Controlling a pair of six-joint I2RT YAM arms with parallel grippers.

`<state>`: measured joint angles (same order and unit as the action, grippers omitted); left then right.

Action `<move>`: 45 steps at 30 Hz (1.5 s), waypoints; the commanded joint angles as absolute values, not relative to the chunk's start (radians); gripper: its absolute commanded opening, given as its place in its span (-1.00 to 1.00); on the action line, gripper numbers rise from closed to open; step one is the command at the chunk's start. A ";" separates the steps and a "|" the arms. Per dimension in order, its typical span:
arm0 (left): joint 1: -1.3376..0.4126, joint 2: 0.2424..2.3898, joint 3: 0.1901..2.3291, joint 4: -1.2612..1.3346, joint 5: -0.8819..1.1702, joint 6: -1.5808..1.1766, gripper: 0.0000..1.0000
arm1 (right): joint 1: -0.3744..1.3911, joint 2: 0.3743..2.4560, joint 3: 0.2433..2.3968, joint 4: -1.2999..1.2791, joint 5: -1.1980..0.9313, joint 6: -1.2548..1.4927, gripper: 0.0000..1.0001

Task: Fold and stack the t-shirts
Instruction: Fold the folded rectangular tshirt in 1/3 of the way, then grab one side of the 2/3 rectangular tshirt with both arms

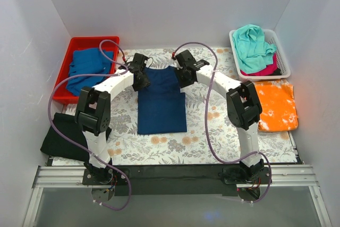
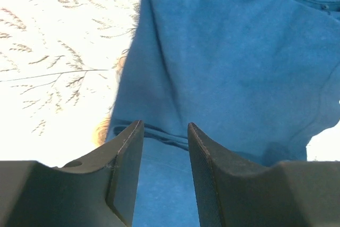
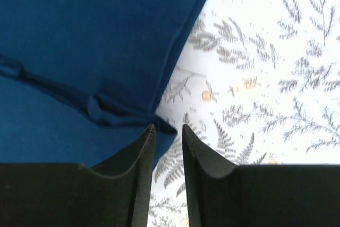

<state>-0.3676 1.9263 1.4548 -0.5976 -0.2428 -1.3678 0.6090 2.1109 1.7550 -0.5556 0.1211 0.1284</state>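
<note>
I see the soft navy t-shirt (image 1: 162, 107) half-folded mid-desk (image 1: 212, 136), with floral surface showing on both sides. My left jaws stand part-open over its left edge and my right jaws part-open at its right edge, both gripping nothing.

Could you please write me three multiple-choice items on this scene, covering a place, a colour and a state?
1. Where does the orange t-shirt lie? A. far left B. on the right side of the mat C. at the centre
2. The bin holding the mid-blue t-shirt is: A. red B. green C. yellow
3. The navy t-shirt is: A. hanging in the air B. lying flat on the mat C. balled up
Answers: 1 B, it is spread near the right edge; 2 A, its walls are red; 3 B, it lies smooth at the centre.
</note>
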 commanded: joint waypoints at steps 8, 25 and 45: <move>-0.347 1.562 1.185 -0.650 -0.022 -1.350 0.32 | 0.609 1.720 1.323 -0.529 -0.035 0.170 0.08; -0.337 1.236 0.643 -0.568 0.193 -1.485 0.17 | 0.614 1.489 0.875 -0.279 -0.314 0.318 0.20; -0.337 1.276 0.588 -0.462 0.155 -1.506 -0.24 | 0.615 1.591 0.787 -0.141 -0.385 0.345 0.12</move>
